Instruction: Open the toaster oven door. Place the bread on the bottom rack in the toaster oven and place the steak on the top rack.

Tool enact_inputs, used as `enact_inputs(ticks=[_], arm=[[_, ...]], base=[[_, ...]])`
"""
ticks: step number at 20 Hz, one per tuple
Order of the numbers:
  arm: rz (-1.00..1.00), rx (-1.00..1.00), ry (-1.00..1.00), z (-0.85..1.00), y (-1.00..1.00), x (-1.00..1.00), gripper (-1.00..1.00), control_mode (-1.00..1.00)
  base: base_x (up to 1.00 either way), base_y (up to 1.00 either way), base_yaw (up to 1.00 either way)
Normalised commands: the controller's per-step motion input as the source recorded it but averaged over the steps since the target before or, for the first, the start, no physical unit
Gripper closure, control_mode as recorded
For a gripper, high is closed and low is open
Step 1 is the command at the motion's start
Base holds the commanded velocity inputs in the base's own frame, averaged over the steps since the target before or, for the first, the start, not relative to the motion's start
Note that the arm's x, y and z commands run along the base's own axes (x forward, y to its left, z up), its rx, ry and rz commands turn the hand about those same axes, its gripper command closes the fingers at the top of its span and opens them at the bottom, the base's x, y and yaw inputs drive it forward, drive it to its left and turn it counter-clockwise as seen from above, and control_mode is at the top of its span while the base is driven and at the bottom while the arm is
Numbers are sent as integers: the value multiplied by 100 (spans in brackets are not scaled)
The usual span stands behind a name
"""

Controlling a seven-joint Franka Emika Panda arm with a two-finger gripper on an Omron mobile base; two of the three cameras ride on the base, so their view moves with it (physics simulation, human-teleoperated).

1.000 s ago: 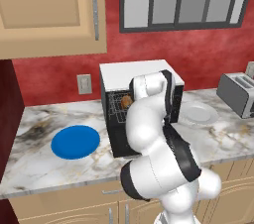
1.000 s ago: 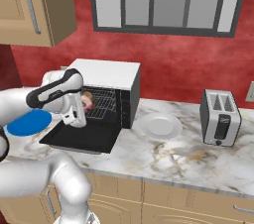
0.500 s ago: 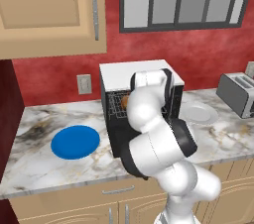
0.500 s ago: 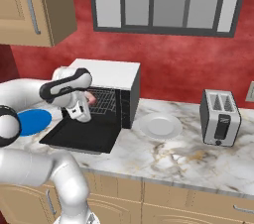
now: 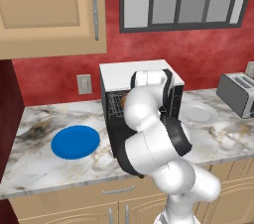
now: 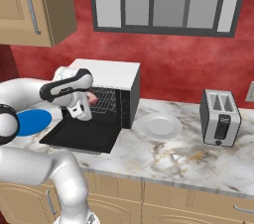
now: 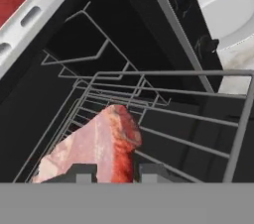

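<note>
Between the finger tips, at the hand view's bottom edge, the steak (image 7: 94, 148) sat, the gripper (image 7: 115, 172) pinching its near end or just letting go; I could not tell which. Its long axis ran forward, away from the gripper, over a wire rack (image 7: 163, 114) and deeper into the oven (image 6: 106, 77). Below, the door (image 6: 84, 136) lay open and flat

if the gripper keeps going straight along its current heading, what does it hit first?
The steak: it sits directly ahead of the gripper, between the jaws, lying on the wire rack inside the toaster oven. Beyond it, probably the rack wires, then the oven's dark interior; depth is unclear.
</note>
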Motion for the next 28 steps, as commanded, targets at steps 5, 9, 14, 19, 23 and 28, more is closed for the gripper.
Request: enact_inputs(ticks=[5, 9, 14, 19, 23, 28], arm=[[0, 0, 0, 27, 0, -1, -100, -100], [3, 0, 4, 20, 3, -58, -100, -100], [9, 0, 10, 0, 10, -100, -100, -100], [12, 0, 8, 0, 0, -36, -100, -100], [10, 0, 17, 0, 6, 26, -100, -100], [7, 0, 13, 0, 5, 34, -100, -100]], base=[[0, 0, 0], [0, 0, 0], [0, 0, 0], [0, 0, 0], [0, 0, 0], [0, 0, 0]])
